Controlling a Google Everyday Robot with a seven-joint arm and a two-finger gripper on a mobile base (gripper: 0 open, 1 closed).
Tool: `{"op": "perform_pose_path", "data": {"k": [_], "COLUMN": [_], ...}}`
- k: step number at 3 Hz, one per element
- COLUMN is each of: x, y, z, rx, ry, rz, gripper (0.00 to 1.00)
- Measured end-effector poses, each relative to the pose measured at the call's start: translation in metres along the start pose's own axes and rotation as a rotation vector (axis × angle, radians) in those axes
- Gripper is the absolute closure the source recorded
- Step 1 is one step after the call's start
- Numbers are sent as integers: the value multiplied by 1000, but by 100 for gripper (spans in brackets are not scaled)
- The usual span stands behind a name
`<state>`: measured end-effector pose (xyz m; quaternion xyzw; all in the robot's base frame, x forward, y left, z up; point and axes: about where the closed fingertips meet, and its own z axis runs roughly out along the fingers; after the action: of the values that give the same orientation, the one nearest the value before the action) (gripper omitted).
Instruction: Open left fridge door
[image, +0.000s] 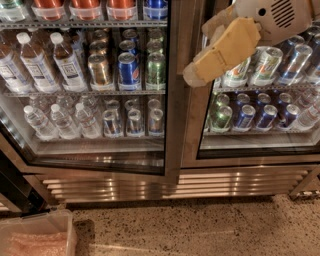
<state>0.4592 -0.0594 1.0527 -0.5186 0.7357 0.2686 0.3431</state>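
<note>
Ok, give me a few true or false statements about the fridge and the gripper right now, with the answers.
1. The gripper is up by the frames where the two doors meet. True.
2. Water bottles stand only behind the right door. False: most water bottles are behind the left fridge door; the right door shows mostly cans.
3. A plastic bin sits on the floor at lower left. True.
4. The left fridge door is swung wide open. False: it is at most slightly ajar.
</note>
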Motion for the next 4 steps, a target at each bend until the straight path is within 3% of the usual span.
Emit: {"op": "perform_pose_path", "data": {"k": [1,4], "x": [1,-2], "y": [3,5], "z": [4,2], "rx": [-21,-16], "ry": [-13,-42], "rz": [7,3], "gripper": [19,89]}}
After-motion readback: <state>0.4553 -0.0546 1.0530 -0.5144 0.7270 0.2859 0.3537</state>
